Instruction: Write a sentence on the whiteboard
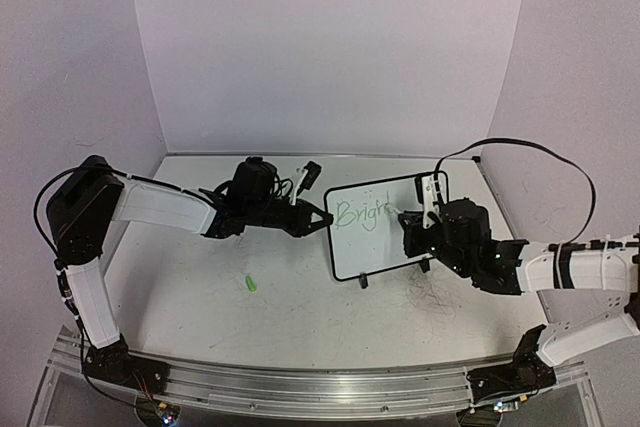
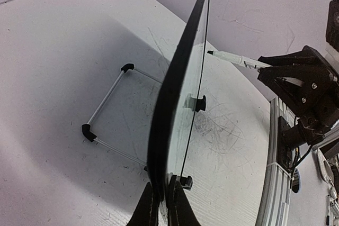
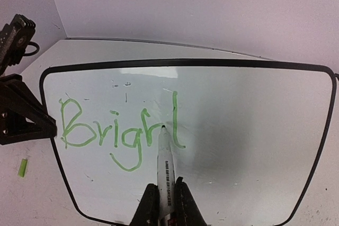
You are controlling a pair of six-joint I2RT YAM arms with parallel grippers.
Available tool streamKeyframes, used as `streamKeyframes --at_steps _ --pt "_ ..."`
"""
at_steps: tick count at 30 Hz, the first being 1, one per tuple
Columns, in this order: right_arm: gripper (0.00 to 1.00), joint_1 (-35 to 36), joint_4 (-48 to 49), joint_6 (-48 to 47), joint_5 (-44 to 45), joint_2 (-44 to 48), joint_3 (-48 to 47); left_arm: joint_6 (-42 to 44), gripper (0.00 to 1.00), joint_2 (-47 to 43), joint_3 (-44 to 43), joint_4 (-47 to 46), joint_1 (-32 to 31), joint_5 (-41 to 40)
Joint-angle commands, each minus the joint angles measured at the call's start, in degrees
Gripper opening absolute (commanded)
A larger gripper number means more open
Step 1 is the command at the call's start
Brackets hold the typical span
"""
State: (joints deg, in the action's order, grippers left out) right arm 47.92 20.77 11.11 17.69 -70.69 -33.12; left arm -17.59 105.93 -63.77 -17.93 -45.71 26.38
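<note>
The whiteboard (image 1: 385,232) stands tilted on its black feet mid-table; it fills the right wrist view (image 3: 238,130) and shows edge-on in the left wrist view (image 2: 177,93). Green handwriting (image 3: 116,130) on it reads "Bright" with the last letter's crossbar not yet drawn; it also shows in the top view (image 1: 358,215). My left gripper (image 1: 322,219) is shut on the board's left edge (image 2: 164,205). My right gripper (image 3: 165,202) is shut on a white marker (image 3: 165,168), its tip touching the board at the last letter. The marker also shows in the left wrist view (image 2: 233,58).
A small green marker cap (image 1: 250,283) lies on the table in front of the left arm, also at the left edge of the right wrist view (image 3: 22,167). Grey scribble marks (image 1: 435,302) cover the tabletop near the right arm. White walls enclose the table.
</note>
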Motion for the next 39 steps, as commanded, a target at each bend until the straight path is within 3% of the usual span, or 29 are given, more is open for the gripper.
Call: streamKeyframes --at_steps 1,21,27,34,39 --pt "0.0 -0.08 2.18 -0.66 0.53 -0.84 -2.8 2.59 0.0 -1.78 -1.8 2.45 -0.17 -1.72" --pt "0.0 -0.13 -3.72 2.54 8.99 -2.74 -4.51 2.74 0.0 -1.78 -1.81 2.57 -0.17 -1.79" --pt "0.0 -0.59 3.42 0.05 3.62 8.35 2.75 2.76 0.0 -1.83 -1.8 2.64 -0.17 -1.78" --pt "0.0 -2.06 -0.16 -1.24 -2.4 1.9 0.06 2.67 0.0 -1.68 -1.89 2.64 -0.25 -1.66" --pt "0.0 -2.07 -0.36 -0.99 -0.24 0.98 -0.21 2.74 0.0 -1.61 -1.98 2.64 -0.28 -1.69"
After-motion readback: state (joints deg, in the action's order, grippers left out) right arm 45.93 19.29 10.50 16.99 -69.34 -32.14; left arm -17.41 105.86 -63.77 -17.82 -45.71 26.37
